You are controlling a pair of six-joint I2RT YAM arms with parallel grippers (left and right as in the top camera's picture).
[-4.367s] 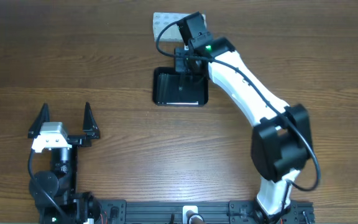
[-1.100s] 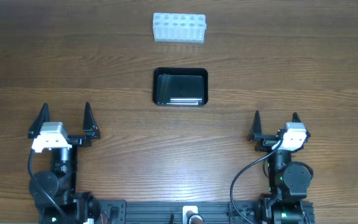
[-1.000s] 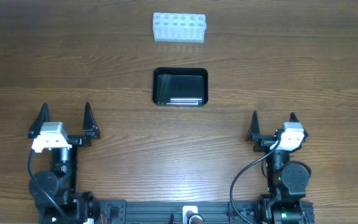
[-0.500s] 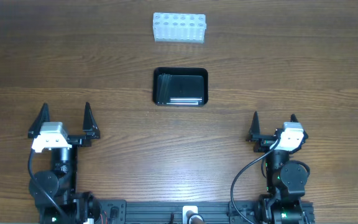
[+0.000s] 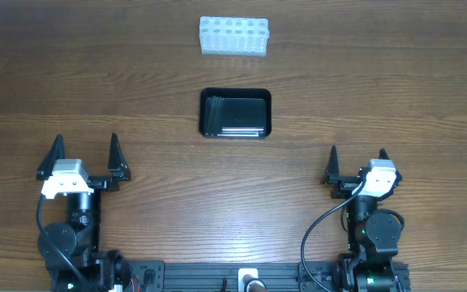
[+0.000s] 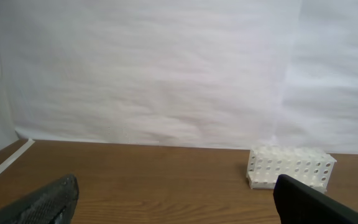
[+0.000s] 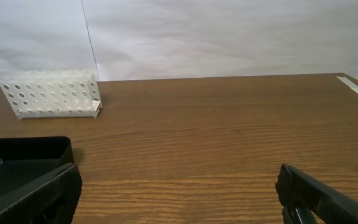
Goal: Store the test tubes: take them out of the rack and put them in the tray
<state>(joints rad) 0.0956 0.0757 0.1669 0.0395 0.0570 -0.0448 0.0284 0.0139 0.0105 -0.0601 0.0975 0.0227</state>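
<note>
Table (image 5: 96, 73): test tubes (image 5: 233, 128) in tray (image 5: 235, 92), apart from left gripper (image 5: 85, 138), right gripper (image 5: 357, 150).

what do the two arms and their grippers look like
They match. The left gripper and right gripper each have two black, pointed, blade-like fingers on a white wrist housing. Below that the arm joints are black and rounded, and a black cable loops down each arm to a black base rail.
</note>
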